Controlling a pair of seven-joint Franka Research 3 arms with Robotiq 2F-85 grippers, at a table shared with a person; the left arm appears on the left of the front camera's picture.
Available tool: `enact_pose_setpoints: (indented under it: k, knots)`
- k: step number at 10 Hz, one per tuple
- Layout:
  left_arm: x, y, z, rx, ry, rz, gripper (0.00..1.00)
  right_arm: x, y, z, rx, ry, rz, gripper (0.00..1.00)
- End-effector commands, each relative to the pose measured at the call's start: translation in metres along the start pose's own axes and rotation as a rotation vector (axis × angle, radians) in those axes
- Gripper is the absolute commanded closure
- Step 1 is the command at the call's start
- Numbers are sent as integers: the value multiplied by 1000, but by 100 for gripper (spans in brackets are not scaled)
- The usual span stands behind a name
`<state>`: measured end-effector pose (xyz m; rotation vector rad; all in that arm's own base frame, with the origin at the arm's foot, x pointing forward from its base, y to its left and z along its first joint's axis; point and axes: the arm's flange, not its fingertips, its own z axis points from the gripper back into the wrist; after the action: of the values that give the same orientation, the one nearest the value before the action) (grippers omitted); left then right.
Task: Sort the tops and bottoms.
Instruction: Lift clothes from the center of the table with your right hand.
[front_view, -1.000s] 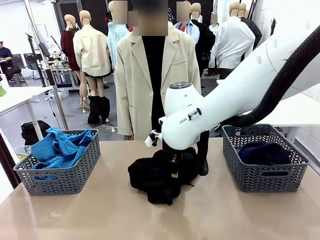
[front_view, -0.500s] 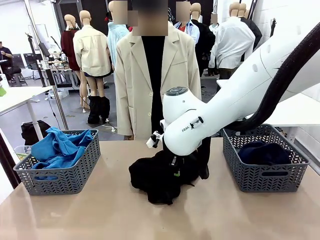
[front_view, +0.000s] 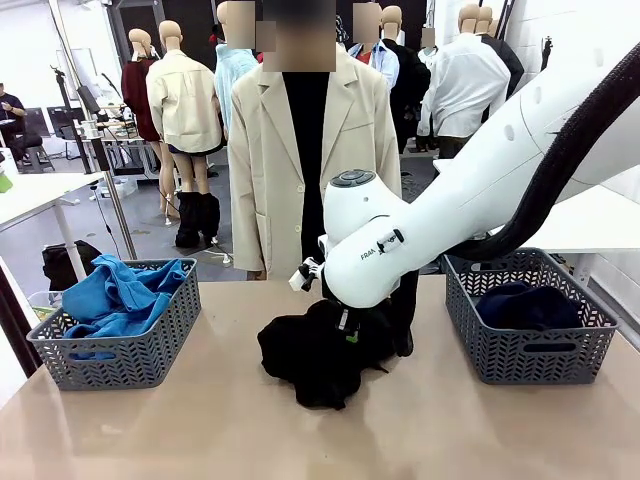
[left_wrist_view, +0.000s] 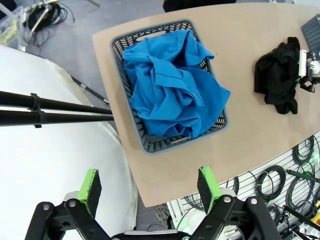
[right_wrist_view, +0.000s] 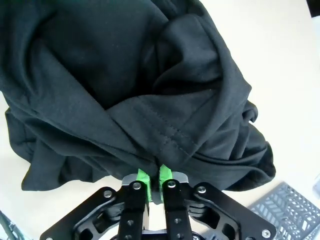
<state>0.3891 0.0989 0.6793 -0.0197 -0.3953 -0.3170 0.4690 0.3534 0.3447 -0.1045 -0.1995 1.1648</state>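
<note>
My right pincer (right_wrist_view: 152, 176) is clamped nearly shut on a fold of the black garment (front_view: 322, 350) heaped mid-worktop (front_view: 200, 420). My left pincer (left_wrist_view: 150, 184) hangs wide open, holding nothing, above the left-edge basket (left_wrist_view: 131, 107) of blue clothing (left_wrist_view: 170, 85).

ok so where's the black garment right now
In the front view the black garment lies mid-table between the two grey baskets, pinched by the right gripper.
</note>
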Motion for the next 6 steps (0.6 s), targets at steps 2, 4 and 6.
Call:
enact_pose_setpoints:
  k: [2, 4, 6]
  knots:
    - [1, 0, 1, 1, -6, 14, 0, -9, -8, 12, 60, -163, -159, 100]
    - [1, 0, 1, 1, -6, 14, 0, -13, -23, 41, 49, -200, -257, 100]
    - [1, 0, 1, 1, -6, 14, 0, -15, -47, 89, 82, -238, -287, 100]
